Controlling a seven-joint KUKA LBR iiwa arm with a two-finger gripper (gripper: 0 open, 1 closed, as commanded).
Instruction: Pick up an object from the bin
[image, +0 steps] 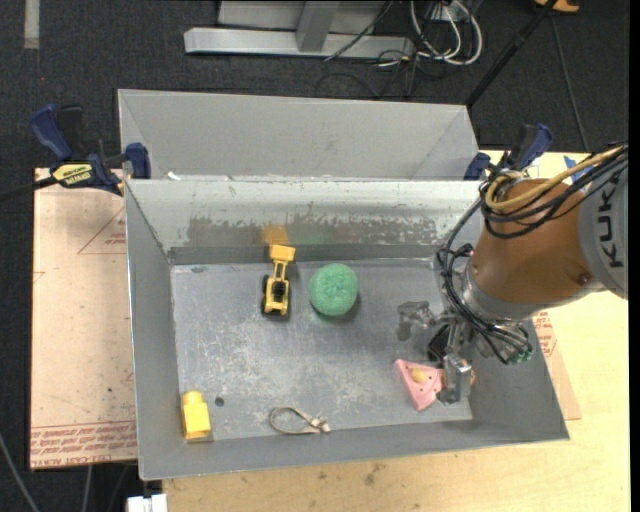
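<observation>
Taking the grey bin (250, 370) as a clock face with its tall back wall at twelve, the gripper (453, 380) hangs low over the floor at about four o'clock, close to the right-hand wall. The arm (530, 262) comes down to it from three.

The small pink thing (419, 383), flattish and roughly wedge-shaped, lies just beside the gripper at its nine o'clock, so close that the tool's grey tip seems to touch the pink thing's right edge. Its long axis looks to run from about eleven to five. It is not plainly between the jaws, so I would not call it held. Whether the jaws stand apart or together I cannot tell from here; cables and the wrist hide too much.

If the pink thing is the one to take, my guess is that the tool needs a small shift toward nine to sit across it.

Further out, a thin wire loop (296, 421) lies at six near the front wall. A yellow block (196, 415) sits in the corner at seven to eight. Toward twelve, well apart from the gripper, a green ball (333, 290) rests just beside a yellow toy loader (277, 287), which points at the back wall.
</observation>
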